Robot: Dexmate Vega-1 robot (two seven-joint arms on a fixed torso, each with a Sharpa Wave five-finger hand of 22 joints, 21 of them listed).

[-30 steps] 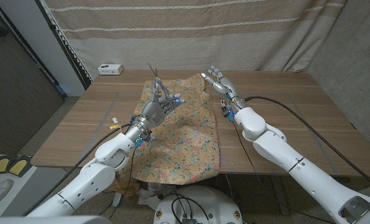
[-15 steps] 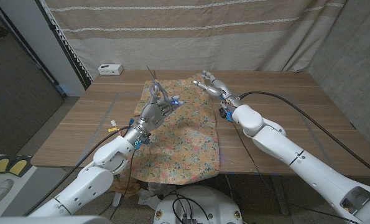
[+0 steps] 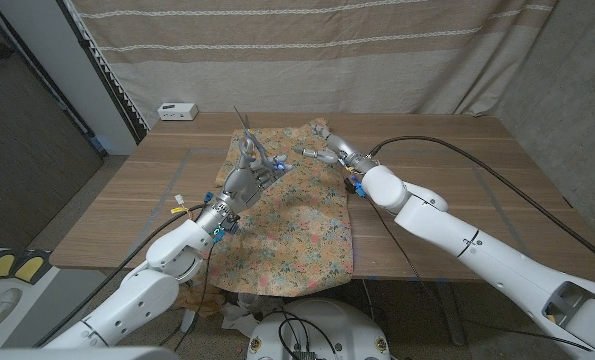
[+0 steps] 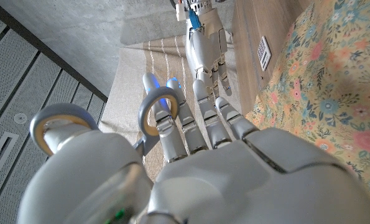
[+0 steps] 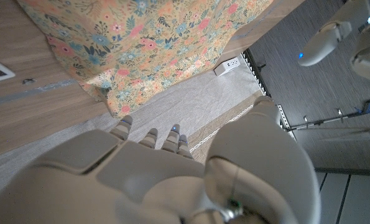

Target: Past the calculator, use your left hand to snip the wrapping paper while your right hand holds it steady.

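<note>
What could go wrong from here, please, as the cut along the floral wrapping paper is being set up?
The right hand hovers at the far edge of the wrapping paper, apparently not pressing it, so the sheet may slide or bunch. The left hand holds the scissors point-up, near the right hand's fingers; they might clash.

We record one wooden table, plank-topped, with faint tape lines on its surface. Behind it, across the far side, hangs a beige curtain with pale horizontal stripes. At far left stands a dark grey panel edged by a white frame. A small white box sits by the table's far left corner. Lighting is even and dim.
</note>
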